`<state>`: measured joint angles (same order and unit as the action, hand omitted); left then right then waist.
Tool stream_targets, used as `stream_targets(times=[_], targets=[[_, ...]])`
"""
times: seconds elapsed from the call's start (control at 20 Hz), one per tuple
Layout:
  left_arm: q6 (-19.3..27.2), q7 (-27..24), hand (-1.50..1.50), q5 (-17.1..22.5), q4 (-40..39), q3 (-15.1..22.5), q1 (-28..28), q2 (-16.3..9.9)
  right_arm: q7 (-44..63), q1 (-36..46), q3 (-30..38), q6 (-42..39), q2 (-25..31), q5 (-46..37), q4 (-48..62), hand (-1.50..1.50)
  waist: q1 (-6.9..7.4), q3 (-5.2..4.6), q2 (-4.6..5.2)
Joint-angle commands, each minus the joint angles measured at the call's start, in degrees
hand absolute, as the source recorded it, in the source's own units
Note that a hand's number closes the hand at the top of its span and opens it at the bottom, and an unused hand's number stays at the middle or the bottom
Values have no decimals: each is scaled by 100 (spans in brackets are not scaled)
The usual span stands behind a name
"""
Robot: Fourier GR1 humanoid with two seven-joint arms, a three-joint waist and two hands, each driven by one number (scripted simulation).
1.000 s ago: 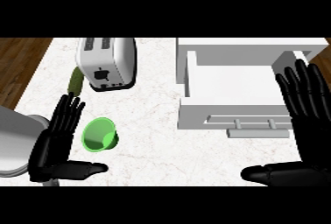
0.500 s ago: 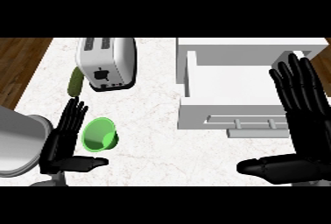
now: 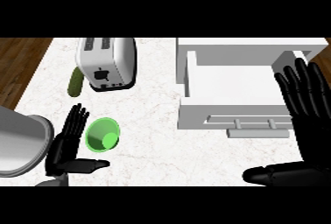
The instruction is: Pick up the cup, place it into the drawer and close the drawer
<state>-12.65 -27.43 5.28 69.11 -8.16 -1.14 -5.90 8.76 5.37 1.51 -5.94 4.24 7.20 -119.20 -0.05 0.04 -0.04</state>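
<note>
Your left hand (image 3: 70,144) is open, fingers straight and thumb out, just left of the green cup (image 3: 103,134), which stands upright on the counter (image 3: 155,113) below the toaster (image 3: 107,62). Judge the cup light, rigid and smooth, likely to tip, so wrap its side wall. Your right hand (image 3: 304,131) rests open beside the open drawer (image 3: 233,94), well right of the toaster.
</note>
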Motion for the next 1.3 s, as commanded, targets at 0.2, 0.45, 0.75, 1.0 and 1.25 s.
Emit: stream_targets(times=[0.2,0.45,0.75,1.0,1.25], targets=[[-136,-680,-150,77,-1147,-269,-462,-151,0,-91,417,-318,229,444,47,-150,-7,-4,5],[78,-995,-150,-90,-2211,-327,-1109,-201,22,39,88,-46,4,33,157,-150,-10,-5,6],[-92,-1801,-150,-245,-3286,-361,-1366,-305,-128,-38,461,-353,179,526,172,-150,-27,-6,12],[-125,-1919,-150,-230,-3564,-346,-1645,-325,183,-128,107,-191,74,177,-177,-150,-25,-6,8],[-419,-1849,-150,-64,-3084,-207,-1273,-181,75,-55,438,-373,221,480,112,-150,-2,-4,3]])
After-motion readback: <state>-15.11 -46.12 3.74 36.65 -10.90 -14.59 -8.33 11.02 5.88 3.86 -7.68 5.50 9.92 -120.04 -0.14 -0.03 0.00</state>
